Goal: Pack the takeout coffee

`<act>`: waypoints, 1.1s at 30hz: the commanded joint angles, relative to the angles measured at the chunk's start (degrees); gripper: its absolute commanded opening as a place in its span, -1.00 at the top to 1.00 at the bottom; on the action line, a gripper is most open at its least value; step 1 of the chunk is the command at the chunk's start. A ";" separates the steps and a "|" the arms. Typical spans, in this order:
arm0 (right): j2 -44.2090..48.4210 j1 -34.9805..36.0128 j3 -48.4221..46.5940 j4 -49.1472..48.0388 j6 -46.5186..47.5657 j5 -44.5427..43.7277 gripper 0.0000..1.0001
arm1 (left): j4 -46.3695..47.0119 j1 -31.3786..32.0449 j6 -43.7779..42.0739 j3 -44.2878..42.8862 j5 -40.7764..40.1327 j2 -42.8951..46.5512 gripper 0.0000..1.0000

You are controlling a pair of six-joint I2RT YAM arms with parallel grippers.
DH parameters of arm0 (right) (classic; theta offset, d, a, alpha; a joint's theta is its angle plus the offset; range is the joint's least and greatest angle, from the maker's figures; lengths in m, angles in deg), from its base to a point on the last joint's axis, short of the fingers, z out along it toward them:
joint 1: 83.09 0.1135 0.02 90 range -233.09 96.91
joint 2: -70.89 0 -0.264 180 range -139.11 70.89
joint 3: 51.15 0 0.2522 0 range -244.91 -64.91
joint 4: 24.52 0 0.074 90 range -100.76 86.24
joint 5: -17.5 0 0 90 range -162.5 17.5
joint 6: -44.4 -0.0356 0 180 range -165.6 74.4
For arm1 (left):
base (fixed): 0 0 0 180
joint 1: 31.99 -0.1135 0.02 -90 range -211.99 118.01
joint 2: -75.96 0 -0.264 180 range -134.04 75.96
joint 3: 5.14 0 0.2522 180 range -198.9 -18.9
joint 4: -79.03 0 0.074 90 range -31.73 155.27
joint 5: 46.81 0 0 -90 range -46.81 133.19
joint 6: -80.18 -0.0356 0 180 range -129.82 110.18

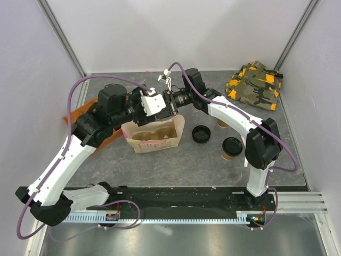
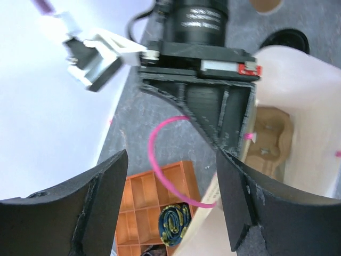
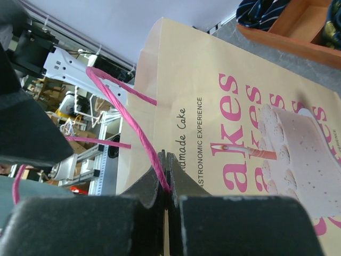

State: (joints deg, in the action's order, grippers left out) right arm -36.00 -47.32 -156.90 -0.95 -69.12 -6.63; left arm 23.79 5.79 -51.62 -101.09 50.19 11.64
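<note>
Jaws of the right gripper were pinched shut on the bag's pink handle, above the bag. The left gripper had its jaws wide apart with nothing in them, just beside the right gripper over the bag's mouth; a pink loop showed in the gap between its fingers. A pulp carrier sat inside the bag. The coffee, lid on, stood upright on the table, right of the bag and well apart from it, near the right arm's base. A loose lid lay between bag and coffee. A second tan cup stood behind, partly hidden under the right arm. An orange tray lay at far left.
</note>
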 commanded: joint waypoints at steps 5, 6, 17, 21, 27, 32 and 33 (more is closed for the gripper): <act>0.81 0.09 -2.06 0.39 -2.31 4.36 1.00 | 5.00 -1.13 6.64 -3.76 -2.17 1.47 -0.53; 0.55 0.09 -2.23 0.39 -3.01 4.53 1.00 | 5.09 -1.22 6.82 -3.68 -2.26 1.47 -0.53; 0.89 -0.44 -4.26 0.13 -9.43 5.06 1.00 | 6.23 -3.15 7.26 -1.83 -1.56 1.21 -0.54; 2.39 -0.44 -1.98 0.30 -10.04 5.15 1.00 | 7.11 -3.33 7.17 -0.60 -0.94 1.30 -0.54; 4.76 -0.52 1.10 0.13 -11.01 4.89 1.00 | 7.46 -3.68 7.52 0.28 -0.15 1.73 -0.54; 7.65 -0.53 3.30 0.13 -11.63 4.80 1.00 | 8.60 -3.77 8.84 0.45 -1.64 2.35 -0.54; 8.10 -0.52 4.00 0.04 -11.89 4.89 1.00 | 8.86 -3.85 9.54 0.54 -2.08 2.53 -0.55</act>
State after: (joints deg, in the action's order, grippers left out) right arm -32.61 -47.65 -154.32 -0.32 -79.53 -2.85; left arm 29.08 2.35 -45.74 -100.88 48.68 12.73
